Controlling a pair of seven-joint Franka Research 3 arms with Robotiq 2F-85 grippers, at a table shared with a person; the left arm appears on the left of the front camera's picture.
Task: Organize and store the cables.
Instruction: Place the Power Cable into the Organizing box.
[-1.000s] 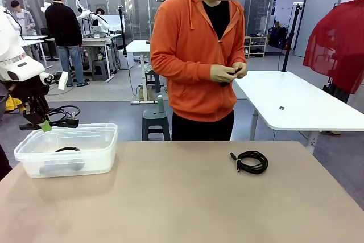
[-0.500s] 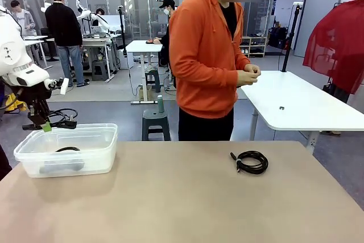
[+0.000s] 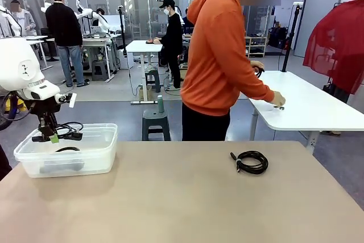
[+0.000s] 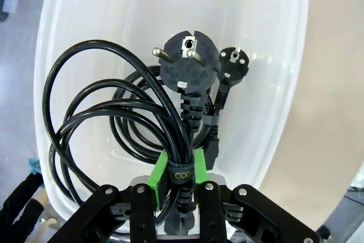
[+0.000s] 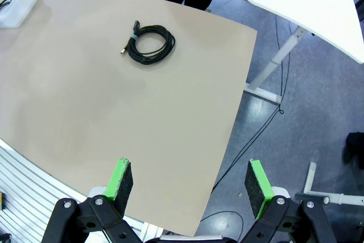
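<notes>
Cable coil: our left pincer pinches it, pointing down over the left bin.
Right pincer: we hold it wide apart, high above the table.

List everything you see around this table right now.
table: one, tan, foreground
bin: one, clear, table's left end
held cable: one, black, over the bin
cable in the bin: one, black, lying inside
cable on the table: one, black, right half
white table: one, behind
person: one, orange hoodie, far side
left gripper: one, black, shut on held cable
right gripper: one, black, open above table
</notes>
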